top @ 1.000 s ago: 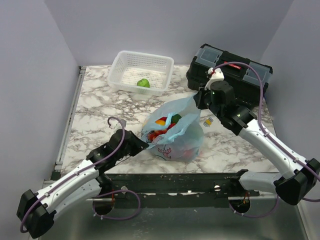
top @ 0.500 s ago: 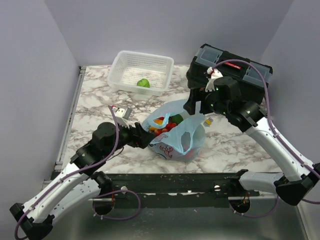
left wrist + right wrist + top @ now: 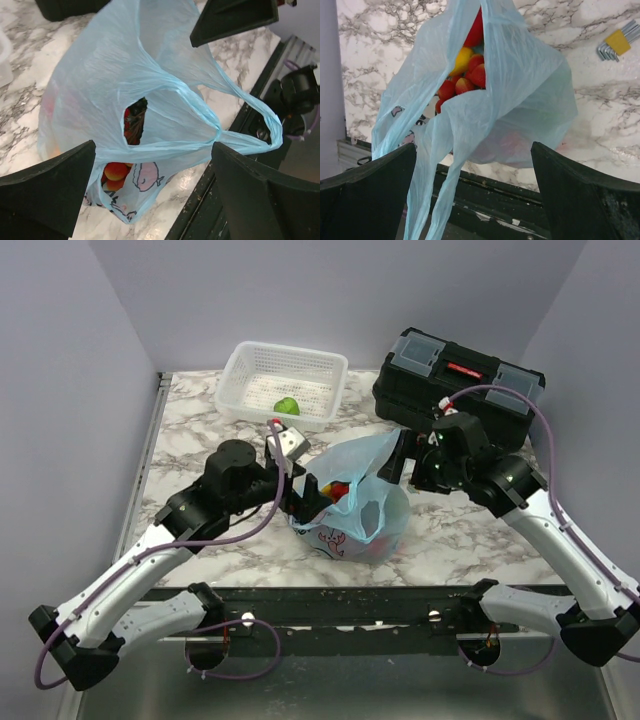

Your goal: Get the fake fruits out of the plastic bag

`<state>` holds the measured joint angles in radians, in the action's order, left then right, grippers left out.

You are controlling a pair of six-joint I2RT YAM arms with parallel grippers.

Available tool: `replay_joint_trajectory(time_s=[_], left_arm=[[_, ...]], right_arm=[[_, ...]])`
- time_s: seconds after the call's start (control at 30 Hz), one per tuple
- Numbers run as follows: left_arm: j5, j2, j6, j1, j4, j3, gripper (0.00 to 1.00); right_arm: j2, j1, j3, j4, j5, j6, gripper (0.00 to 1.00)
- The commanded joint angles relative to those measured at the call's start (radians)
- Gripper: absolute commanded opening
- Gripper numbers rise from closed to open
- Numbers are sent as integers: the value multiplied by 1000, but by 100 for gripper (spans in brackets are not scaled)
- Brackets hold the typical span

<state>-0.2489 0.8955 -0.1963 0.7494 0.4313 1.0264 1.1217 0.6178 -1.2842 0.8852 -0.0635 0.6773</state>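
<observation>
Left jaws: spread wide, clamped on nothing, at the bag's left side.
Right jaws: spread wide too, holding nothing, at the bag's right side near its raised top.
Plastic bag [image 3: 352, 508]: light blue, resting on the marble worktop [image 3: 190, 430] near the front edge, between my 2 arms.
Bag vs left jaws: in the left wrist view, the body and 1 loop handle [image 3: 250, 125] span the gap between my fingers; whether the film touches them I cannot tell.
Bag vs right jaws: in the right wrist view, the bag fills the gap, and its loose film trails down beside 1 finger.
Fake fruits [image 3: 467, 75]: red and yellow pieces inside the bag, seen through its mouth.
Basket [image 3: 262, 372]: white, at the back, well apart from the bag, holding 1 green fruit [image 3: 287, 406].
Toolbox [image 3: 460, 375]: black, behind my right arm.
</observation>
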Motion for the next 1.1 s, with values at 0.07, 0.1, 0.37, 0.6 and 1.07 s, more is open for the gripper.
replay_joint_trajectory(time_s=[0.07,0.1,0.37,0.6,1.07], left_arm=[[-121,86,98,87,11,46,99],[-105,102,89,105,10,63,99],[206,264,52,251,60,183,99],[350,431,23,253,169,291,92],[498,663,5,-64,255,406,9]], right_arm=[[-54,3,143,-96,151,136,100],[-56,3,172,-132,177,151,100],[-75,3,342,-291,282,194,55],[-125,3,406,-276,257,144,30],[-220,3,571,-203,360,179,1]])
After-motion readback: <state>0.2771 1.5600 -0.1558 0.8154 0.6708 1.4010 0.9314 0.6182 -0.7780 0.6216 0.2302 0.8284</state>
